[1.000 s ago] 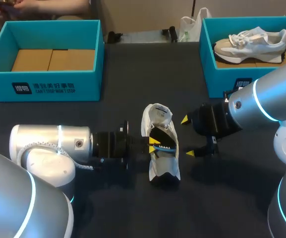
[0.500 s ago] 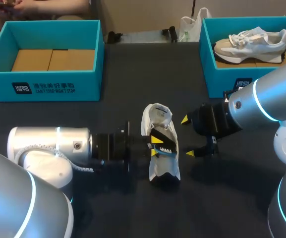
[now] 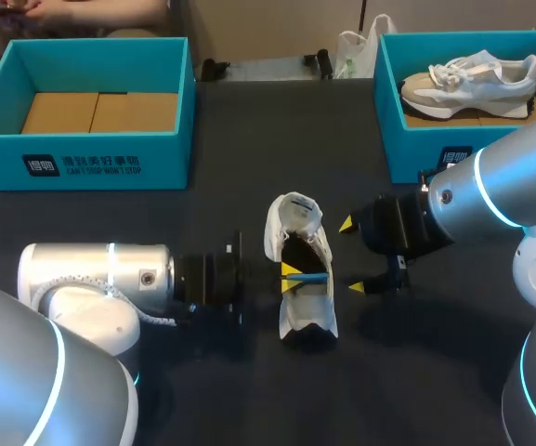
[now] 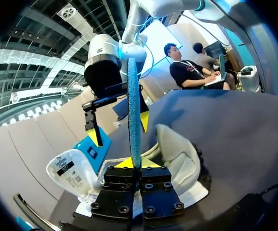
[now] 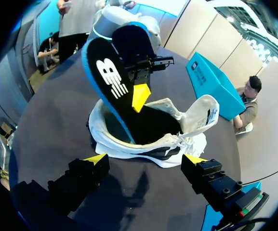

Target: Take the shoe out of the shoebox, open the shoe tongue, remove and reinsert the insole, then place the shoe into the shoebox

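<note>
Insole (image 5: 111, 82) step, I judge: my left gripper (image 3: 289, 277) is clamped on it, half out of the shoe (image 3: 307, 321) at the middle of the table (image 3: 240, 139) (right gripper (image 3: 351, 256) spread apart alongside). Next I must seat it flat inside without dragging the shoe.

left arm (image 3: 91, 283): glossy white, rounded shell; thin glowing cyan rings at the joints; one small dark round screw on the side.
left wrist (image 3: 207, 279): black ribbed cylinder with a flat black flange, just behind the left tool; a pale braided cable under the shell.
left tool (image 3: 289, 278): two black blocks side by side, socket screws in their faces; yellow triangular tips.
right arm (image 3: 500, 195): silver-grey tube with a cyan light band.
right tool (image 3: 351, 256): across from the left tool; black boxy body, black fingers, yellow pointed tips.
</note>
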You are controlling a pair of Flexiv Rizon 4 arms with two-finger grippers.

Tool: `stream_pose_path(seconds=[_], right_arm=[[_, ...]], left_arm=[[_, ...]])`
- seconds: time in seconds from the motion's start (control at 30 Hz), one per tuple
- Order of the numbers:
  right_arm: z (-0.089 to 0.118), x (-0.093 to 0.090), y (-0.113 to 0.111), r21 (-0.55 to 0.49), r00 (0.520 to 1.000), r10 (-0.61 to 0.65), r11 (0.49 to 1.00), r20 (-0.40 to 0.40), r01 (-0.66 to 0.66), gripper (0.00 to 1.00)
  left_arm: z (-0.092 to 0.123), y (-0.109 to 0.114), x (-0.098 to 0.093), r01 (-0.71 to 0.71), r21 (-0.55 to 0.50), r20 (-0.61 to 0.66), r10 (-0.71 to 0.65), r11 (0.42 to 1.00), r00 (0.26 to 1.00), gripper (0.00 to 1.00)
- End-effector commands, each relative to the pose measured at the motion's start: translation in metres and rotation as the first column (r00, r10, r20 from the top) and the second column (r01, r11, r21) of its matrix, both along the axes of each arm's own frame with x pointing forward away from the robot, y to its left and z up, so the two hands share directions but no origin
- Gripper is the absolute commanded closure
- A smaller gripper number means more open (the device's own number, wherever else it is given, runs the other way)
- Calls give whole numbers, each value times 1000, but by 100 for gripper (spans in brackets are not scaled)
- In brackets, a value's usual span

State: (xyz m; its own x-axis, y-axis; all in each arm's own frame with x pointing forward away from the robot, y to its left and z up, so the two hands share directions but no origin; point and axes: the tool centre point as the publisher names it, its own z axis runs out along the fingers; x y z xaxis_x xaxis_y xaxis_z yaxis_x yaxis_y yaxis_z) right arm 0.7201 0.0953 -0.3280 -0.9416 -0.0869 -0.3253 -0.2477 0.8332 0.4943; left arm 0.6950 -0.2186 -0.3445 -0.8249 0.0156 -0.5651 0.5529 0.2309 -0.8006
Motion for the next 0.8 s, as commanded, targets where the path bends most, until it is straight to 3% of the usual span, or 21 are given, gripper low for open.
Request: stream_pose_path(seconds=[0.03, 0.37, 0.43, 0.7, 0.8], right_arm=[[1, -1, -1, 0, 1000, 0, 1000, 1, 0, 0], [1, -1, -1, 0, 1000, 0, 1000, 1, 0, 0], [1, -1, -1, 0, 1000, 0, 1000, 1, 0, 0], [1, -1, -1, 0, 1000, 0, 1000, 1, 0, 0], [1, -1, -1, 0, 1000, 0, 1000, 1, 0, 0]], left_arm=[[-3, -2, 8, -7, 4, 7, 7, 1000, 1000, 100], [-2, -1, 14, -35, -9, 17, 35, 999, 999, 100], [3, 0, 10, -30, -17, 16, 30, 999, 999, 68], [16, 3, -4, 1, -25, 35, 0, 1000, 999, 73], [19, 2, -7, 11, -24, 41, -10, 1000, 999, 82]])
